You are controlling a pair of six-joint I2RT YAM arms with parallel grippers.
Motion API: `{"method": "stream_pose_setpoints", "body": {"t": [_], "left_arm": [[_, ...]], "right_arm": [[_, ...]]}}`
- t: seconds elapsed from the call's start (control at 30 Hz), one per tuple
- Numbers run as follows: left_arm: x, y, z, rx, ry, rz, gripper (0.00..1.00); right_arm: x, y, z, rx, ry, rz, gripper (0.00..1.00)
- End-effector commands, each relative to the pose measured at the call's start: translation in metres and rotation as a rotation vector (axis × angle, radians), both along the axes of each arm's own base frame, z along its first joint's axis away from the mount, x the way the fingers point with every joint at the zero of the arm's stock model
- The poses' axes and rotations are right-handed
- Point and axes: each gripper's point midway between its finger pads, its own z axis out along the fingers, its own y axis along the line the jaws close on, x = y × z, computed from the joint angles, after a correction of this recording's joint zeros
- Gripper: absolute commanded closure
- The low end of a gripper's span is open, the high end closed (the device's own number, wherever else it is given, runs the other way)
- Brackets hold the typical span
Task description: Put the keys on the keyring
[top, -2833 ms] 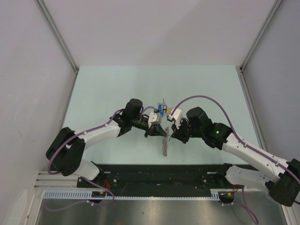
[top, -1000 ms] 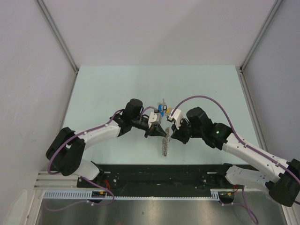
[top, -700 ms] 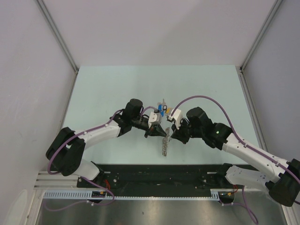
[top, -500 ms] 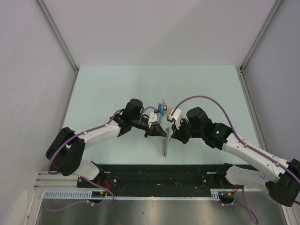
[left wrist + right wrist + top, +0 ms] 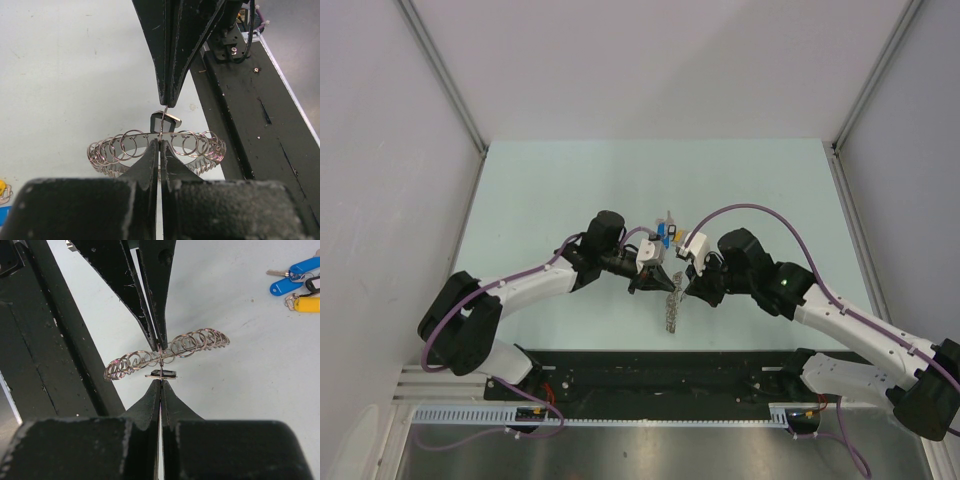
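Midway across the desk [image 5: 550,190], toward its near edge, two claws meet tip to tip.

Left gripper [image 5: 160,147]: jaws pressed fully together, pinching the rim of the keyring [image 5: 125,147] from one side; tips dark, scuffed.

Right gripper [image 5: 160,385]: jaws likewise fully closed, nipped on the small metal tab and its thin wire link from the opposite side, directly facing the other claw's tips.

Keyring: silvery, made of many small overlapping wire loops forming a curved band; held between the two claws, lifted clear of the desk surface, standing edge-on in the overhead view [image 5: 672,303]. A small dark-rimmed metal tab [image 5: 161,373] sits at the pinch point.

Keys [image 5: 297,282]: loose cluster lying flat on the desk, apart from the ring, just beyond the claws toward the far edge; two blue heads, one yellow, one black-rimmed. Same cluster overhead [image 5: 667,232], between the two wrists.

Near edge: black base rail [image 5: 660,370] carrying both arms.
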Motion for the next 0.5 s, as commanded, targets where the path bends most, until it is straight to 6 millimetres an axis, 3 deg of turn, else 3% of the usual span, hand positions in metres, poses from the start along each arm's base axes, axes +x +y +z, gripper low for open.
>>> {"method": "stream_pose_setpoints", "body": {"t": [0.0,0.47], "left_arm": [[0.003,-0.007,0.018,-0.044,-0.061,-0.033,0.99],[-0.008,-0.009,0.02,-0.06,-0.056,-0.09,0.99]], "right_arm": [[0.004,0.008,0.012,0.047,-0.016,0.006,1.0],[0.003,0.013,0.012,0.065,-0.002,0.033,1.0]]}}
